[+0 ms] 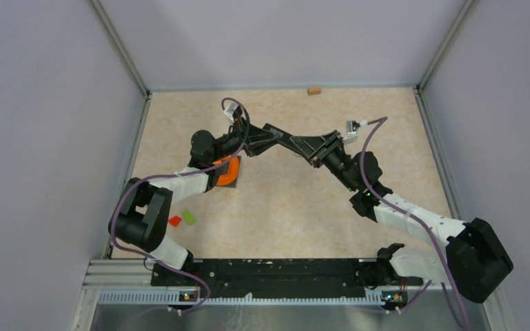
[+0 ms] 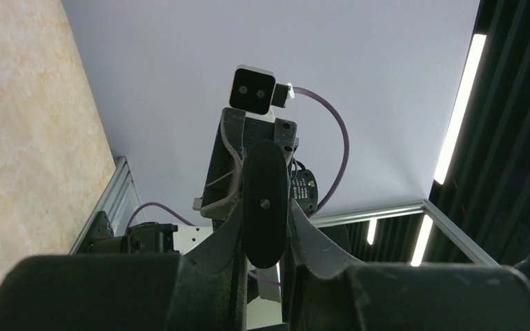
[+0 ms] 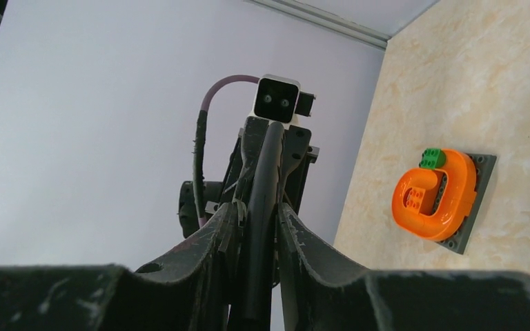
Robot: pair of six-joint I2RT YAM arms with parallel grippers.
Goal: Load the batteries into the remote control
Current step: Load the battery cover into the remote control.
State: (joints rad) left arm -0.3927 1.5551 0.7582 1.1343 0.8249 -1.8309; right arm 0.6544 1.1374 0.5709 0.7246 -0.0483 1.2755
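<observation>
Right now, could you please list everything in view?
black oblong remote control: one, black, gripped at both ends
grey studded baseplate: one, grey, left-centre of table
orange curved plastic piece: one, orange, on baseplate
small green brick: one, green, at orange piece's tip
flat green block: one, green, table's near left
flat red block: one, red, beside it
small tan block: one, tan, far edge
batteries: none visible
left gripper: one, black, shut on remote
right gripper: one, black, shut on remote
</observation>
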